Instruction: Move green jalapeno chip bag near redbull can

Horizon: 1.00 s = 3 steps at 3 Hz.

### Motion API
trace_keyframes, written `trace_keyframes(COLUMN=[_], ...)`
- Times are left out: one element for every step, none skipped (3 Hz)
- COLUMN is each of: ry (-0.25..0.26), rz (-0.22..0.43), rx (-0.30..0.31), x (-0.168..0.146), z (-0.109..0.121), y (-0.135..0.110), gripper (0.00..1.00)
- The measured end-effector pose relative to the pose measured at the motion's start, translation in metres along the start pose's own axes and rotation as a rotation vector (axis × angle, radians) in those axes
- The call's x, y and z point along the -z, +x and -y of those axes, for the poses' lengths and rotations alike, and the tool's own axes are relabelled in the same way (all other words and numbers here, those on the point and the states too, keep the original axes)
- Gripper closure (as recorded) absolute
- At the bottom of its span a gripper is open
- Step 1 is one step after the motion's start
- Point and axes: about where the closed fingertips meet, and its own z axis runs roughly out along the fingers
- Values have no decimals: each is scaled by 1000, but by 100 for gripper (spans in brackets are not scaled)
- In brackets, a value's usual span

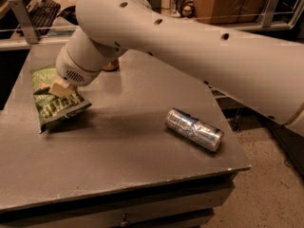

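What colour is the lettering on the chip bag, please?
White on green, in the camera view; the gripper is at the green jalapeno chip bag.

An office-like workroom is suggested. A keyboard (42, 11) is seen far left and a cardboard box (223, 4) far right, behind metal rails (266, 6). A grey table (142, 170) is set on a speckled floor (266, 194). The gripper (59, 87) is held at the bag (52, 107), on the table's left.
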Motion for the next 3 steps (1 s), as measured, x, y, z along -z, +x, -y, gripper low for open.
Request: trace_keyframes(ry=[1,-9,-1], rz=[-59,-148,-219], rx=[25,32,-10], x=[16,37,64], z=[5,5,10], y=[20,55,100], gripper=[100,100,100])
